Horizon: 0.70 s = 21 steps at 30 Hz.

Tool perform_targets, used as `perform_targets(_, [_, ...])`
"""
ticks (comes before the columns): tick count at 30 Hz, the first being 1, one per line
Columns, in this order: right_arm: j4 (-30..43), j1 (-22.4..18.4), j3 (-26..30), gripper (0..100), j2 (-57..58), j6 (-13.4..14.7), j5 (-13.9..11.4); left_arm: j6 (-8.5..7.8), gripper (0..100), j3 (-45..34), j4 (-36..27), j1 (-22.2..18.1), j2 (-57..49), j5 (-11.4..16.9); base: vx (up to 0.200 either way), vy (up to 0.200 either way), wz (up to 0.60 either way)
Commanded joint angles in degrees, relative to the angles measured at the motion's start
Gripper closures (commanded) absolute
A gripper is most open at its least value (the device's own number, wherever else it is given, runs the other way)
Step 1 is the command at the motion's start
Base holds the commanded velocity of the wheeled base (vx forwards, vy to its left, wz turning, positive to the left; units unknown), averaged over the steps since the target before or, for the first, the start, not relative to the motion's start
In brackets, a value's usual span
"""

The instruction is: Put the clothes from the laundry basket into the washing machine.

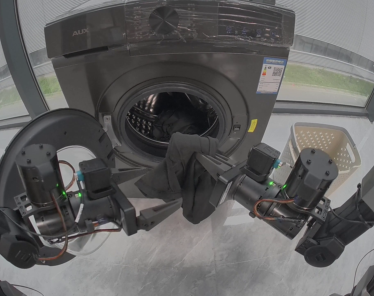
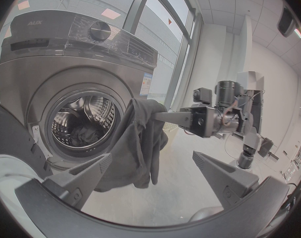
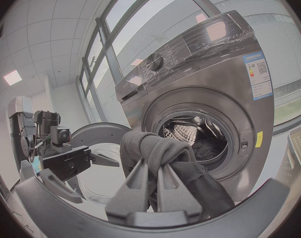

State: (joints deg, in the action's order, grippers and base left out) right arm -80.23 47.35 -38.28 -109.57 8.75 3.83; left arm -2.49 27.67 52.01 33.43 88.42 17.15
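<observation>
My right hand (image 1: 204, 156) is clamped on the dark garment (image 1: 174, 179), which hangs long-axis down just before the open washing machine (image 1: 170, 66). My left hand (image 1: 163, 186) gapes beside it; door (image 1: 51, 128) left, laundry basket (image 1: 323, 139) right.

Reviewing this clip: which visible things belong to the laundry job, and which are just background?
Job: washing machine; open door; dark garment; right gripper, jaws shut on it; clothes in the drum; laundry basket; left gripper, jaws open.
Background: window frame; tiled floor; label sticker.
</observation>
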Motion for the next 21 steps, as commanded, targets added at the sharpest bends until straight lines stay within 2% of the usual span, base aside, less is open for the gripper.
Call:
perform_targets(1, [-0.02, 0.11, 0.05, 100, 0.06, -0.05, 0.04, 0.38, 0, 3.35, 2.49, 0.50, 6.77, -2.03, 0.000, 0.000, 0.00])
perform_targets(6, [-0.02, 0.20, 0.05, 100, 0.06, -0.14, -0.05, 0.38, 0, 5.46, 3.45, -0.20, 9.93, -4.14, 0.000, 0.000, 0.00])
perform_targets(10, [-0.02, 0.55, 0.05, 100, 0.15, -0.23, 0.04, 1.17, 0, 6.96, 4.86, -0.20, 12.66, -6.17, 0.000, 0.000, 0.00])
perform_targets(14, [-0.11, 0.46, 0.40, 100, 0.41, -0.49, 0.04, 1.26, 0, 8.10, 7.50, -1.08, 15.20, -9.07, 0.000, 0.000, 0.00])
perform_targets(21, [-0.11, 0.02, 0.75, 100, 0.41, -0.58, -0.05, 0.82, 0, 7.66, 7.85, -4.69, 13.89, -9.42, 0.000, 0.000, 0.00])
